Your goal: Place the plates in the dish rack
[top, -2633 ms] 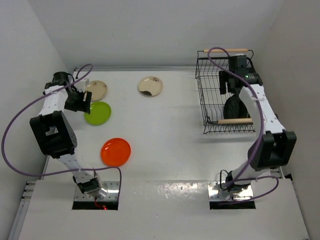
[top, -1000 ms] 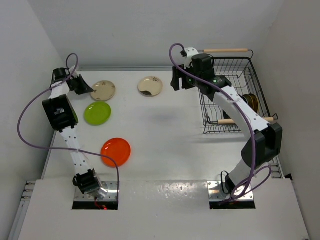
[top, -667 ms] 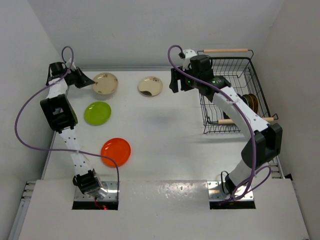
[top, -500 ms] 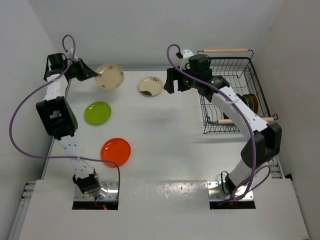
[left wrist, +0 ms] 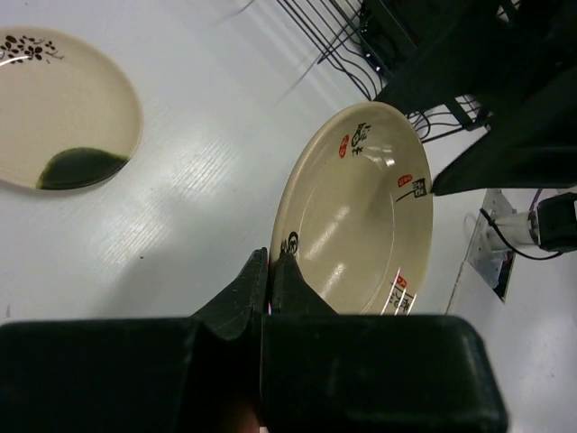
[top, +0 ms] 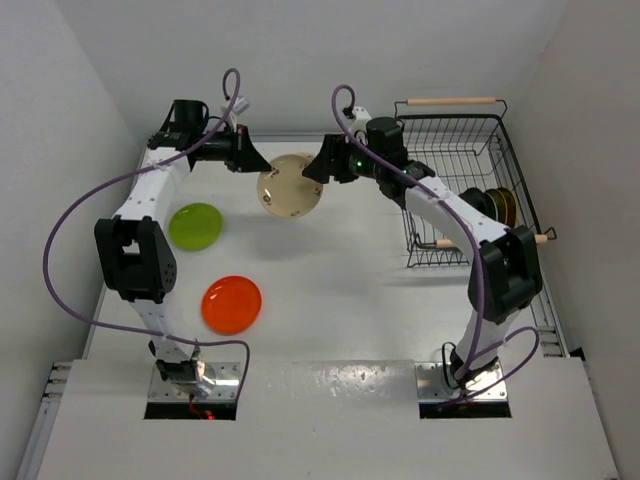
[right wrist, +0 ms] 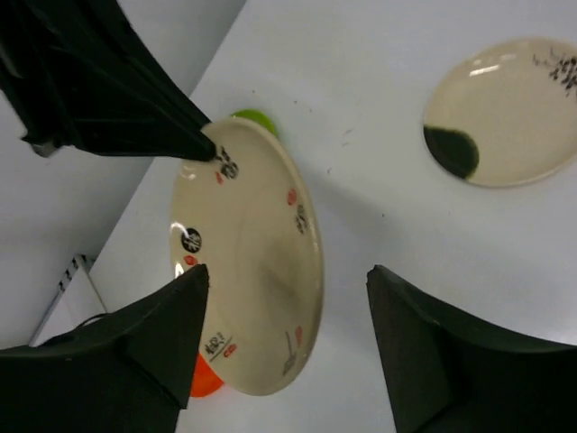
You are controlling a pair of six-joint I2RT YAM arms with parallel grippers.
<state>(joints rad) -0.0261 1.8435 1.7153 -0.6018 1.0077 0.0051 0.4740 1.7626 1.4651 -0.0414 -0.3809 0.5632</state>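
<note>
Left wrist: left fingers [left wrist: 245, 290] clamp only the rim of the cream plate [left wrist: 361, 216], left of the dish rack [top: 452, 160]; right fingers [right wrist: 149, 356] apart beside it, so a mistimed handover could drop it.

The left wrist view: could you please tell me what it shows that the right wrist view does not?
Only left wrist: wires of the dish rack at the top. Only right wrist: slivers of the lime green plate and the orange-red plate behind the held one. Both: the marked cream plate pinched at its rim by the left gripper, and the second cream plate with a dark patch, lying flat.
</note>
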